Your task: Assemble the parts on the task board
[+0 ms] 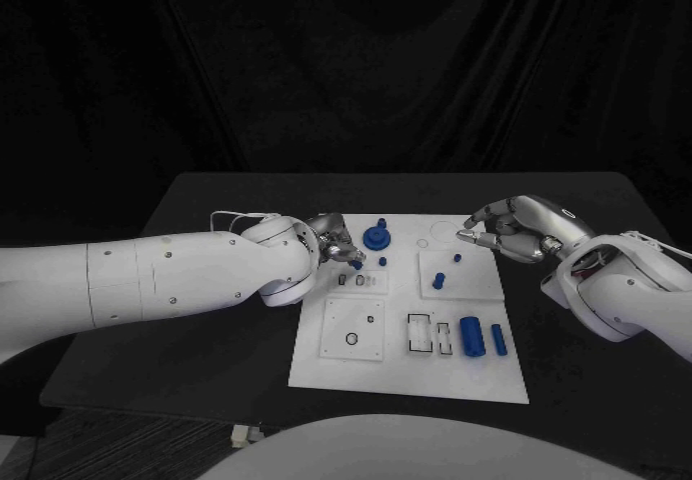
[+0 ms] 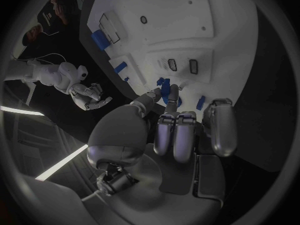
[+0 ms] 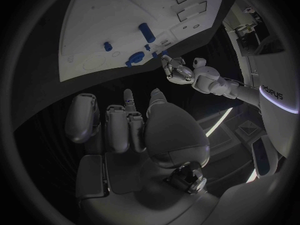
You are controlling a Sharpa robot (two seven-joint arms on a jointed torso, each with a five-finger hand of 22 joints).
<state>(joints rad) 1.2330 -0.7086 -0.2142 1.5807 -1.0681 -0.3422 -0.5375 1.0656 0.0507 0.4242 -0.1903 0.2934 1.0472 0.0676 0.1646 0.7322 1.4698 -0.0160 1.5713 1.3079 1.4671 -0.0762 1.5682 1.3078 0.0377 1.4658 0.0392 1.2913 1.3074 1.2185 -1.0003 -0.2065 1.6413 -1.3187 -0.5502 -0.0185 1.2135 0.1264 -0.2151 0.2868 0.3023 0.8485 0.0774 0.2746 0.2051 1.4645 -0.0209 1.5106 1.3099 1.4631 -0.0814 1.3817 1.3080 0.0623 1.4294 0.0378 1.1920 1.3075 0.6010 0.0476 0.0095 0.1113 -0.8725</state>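
Black table (image 1: 231, 330), white board (image 1: 408, 375). Left hand (image 1: 332, 243) pinches small blue piece (image 2: 167, 91), maybe over slot; push in next. Right hand (image 1: 508, 228) curled, holding nothing.

So what you've got besides the job itself is basically a black table (image 1: 216, 330) with a matte top, and its far edge runs right up against a black curtain (image 1: 346, 90) that hangs in folds across the whole back. Past the table's front edge you can see a strip of grey floor (image 1: 116, 440). There's a small pale object (image 1: 245, 433) down there, just off the front edge towards the left corner. You can't tell what it is.
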